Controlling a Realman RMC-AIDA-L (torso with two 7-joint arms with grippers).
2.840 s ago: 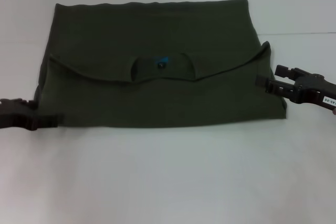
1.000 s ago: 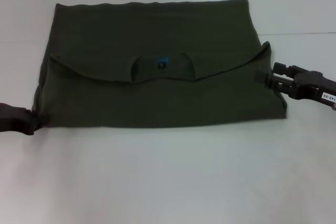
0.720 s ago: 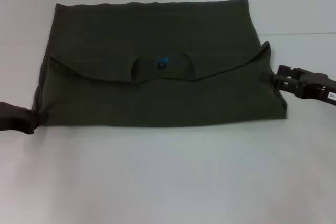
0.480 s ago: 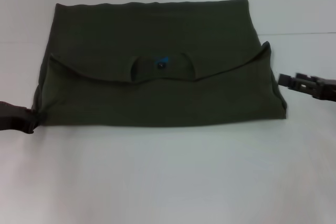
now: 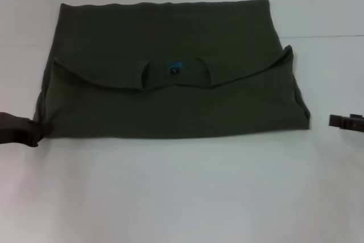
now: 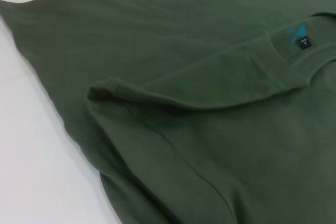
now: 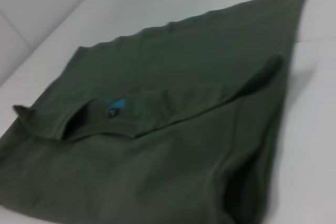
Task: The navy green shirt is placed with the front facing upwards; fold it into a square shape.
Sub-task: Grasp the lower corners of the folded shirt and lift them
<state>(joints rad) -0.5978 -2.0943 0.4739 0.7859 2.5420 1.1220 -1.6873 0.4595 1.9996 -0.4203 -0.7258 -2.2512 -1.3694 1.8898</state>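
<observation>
One white table (image 5: 182, 192) carries the work. One dark green shirt (image 5: 170, 95) lies flat on it, toward the far edge and roughly centred between the left and right edges. The shirt is already folded once: the near portion is doubled over, its neck opening faces up, and one blue-printed neck label (image 5: 174, 68) shows in the middle. The plain back fabric is outermost; no chest lettering is visible.

Handling judgement: the fabric appears soft, light and limp. It will drape and sag when lifted, and layers may slip apart. Take hold at the side corners, gripping all layers together, and lift both ends evenly.

Two arms are present. The left pincer (image 5: 20, 129) rests at the shirt's near left corner, touching the cloth; it is closed on the fabric. The right pincer (image 5: 344, 122) sits near the table's right edge, apart from the shirt; its opening cannot be determined.
</observation>
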